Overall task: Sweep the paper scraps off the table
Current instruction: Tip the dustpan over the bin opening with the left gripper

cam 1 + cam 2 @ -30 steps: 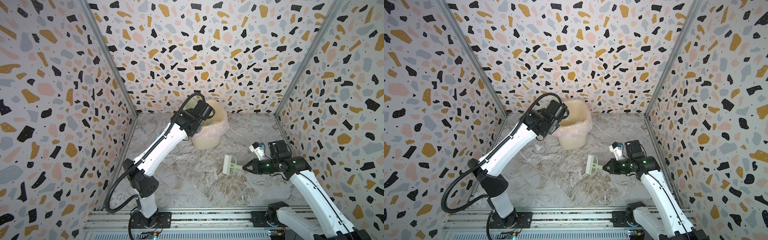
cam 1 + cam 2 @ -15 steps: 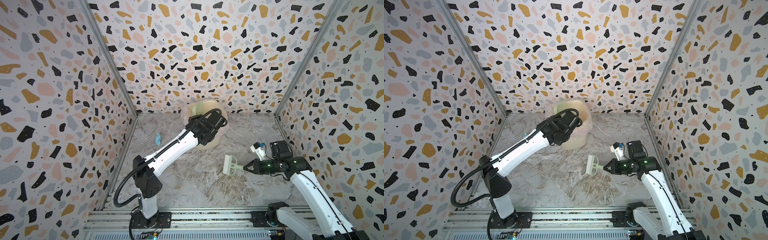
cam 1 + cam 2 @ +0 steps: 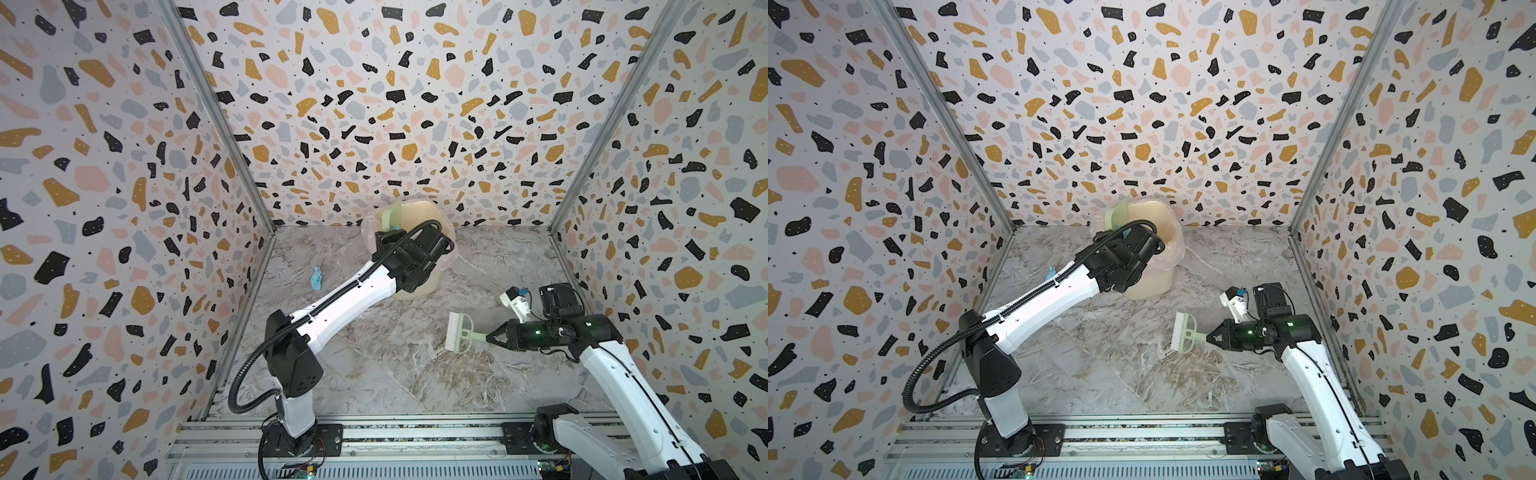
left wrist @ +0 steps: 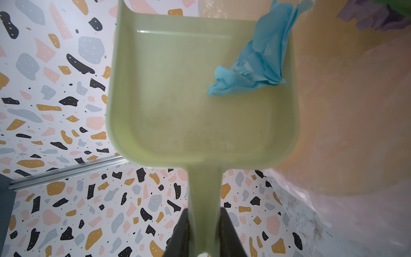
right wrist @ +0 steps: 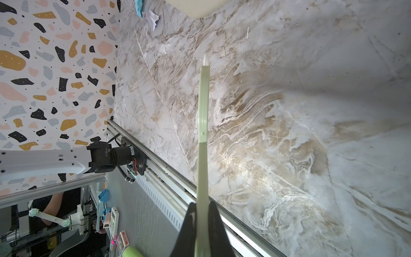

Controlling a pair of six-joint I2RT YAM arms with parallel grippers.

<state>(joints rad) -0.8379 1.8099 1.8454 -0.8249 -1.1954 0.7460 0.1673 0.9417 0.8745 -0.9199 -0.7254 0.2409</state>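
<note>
Currently left gripper (image 4: 204,224) clamps the dustpan (image 4: 178,106) handle, pan raised at the bin (image 3: 417,286) rim, one blue scrap (image 4: 255,60) in it. Right gripper (image 5: 202,215) pinches the brush (image 3: 457,332) handle over the table (image 3: 395,374); stray blue scrap (image 3: 316,278) lies near left wall.

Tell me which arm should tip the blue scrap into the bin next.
Left, probably. The left gripper is shut on the dustpan handle, the blue scrap lies in the pan, and the pan is at the bin's rim. The right gripper holds only the brush, away from the bin.
</note>
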